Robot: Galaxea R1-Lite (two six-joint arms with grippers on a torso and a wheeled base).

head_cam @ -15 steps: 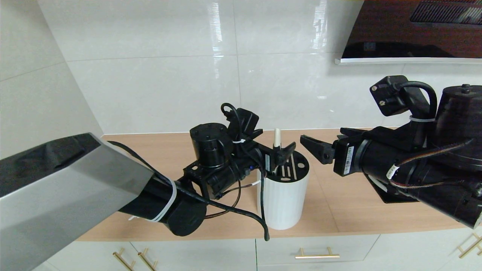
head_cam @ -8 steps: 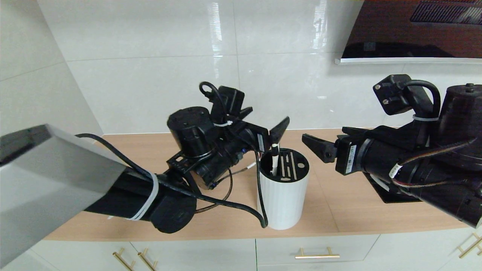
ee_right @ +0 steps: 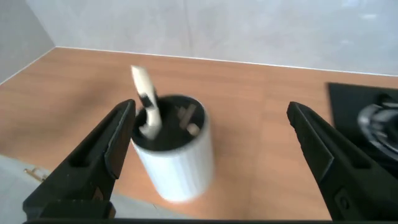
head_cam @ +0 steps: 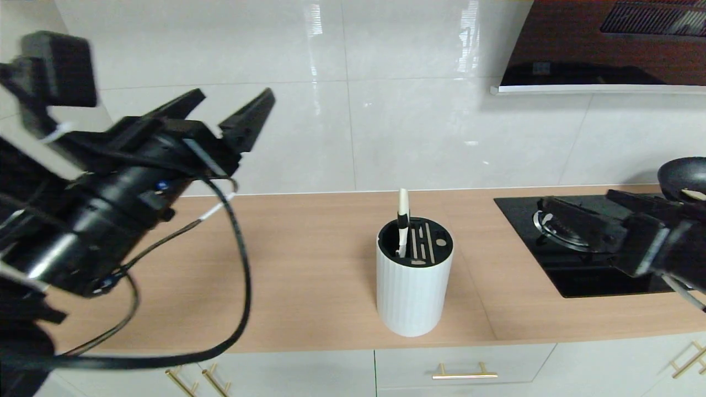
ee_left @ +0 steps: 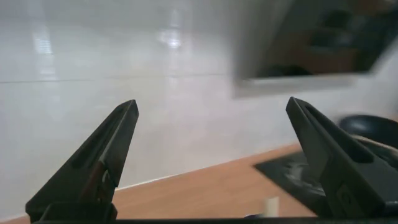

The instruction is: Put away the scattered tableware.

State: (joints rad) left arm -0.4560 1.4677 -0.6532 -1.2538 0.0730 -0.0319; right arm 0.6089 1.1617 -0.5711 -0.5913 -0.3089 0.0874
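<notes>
- Bright, even light; glare streaks on the wall tiles (head_cam: 314, 33).
- Head view: left pincer (head_cam: 233, 96) blurred.
- Right wrist view: holder (ee_right: 174, 155) smeared.
- Left wrist view soft throughout.

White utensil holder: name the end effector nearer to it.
Right. The right end effector is over the stove beside the holder; the left end effector is raised, farther off.

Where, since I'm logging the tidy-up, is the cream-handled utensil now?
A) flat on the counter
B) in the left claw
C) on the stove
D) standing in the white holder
D: the cream-handled utensil stands handle-up in the white holder.
</notes>
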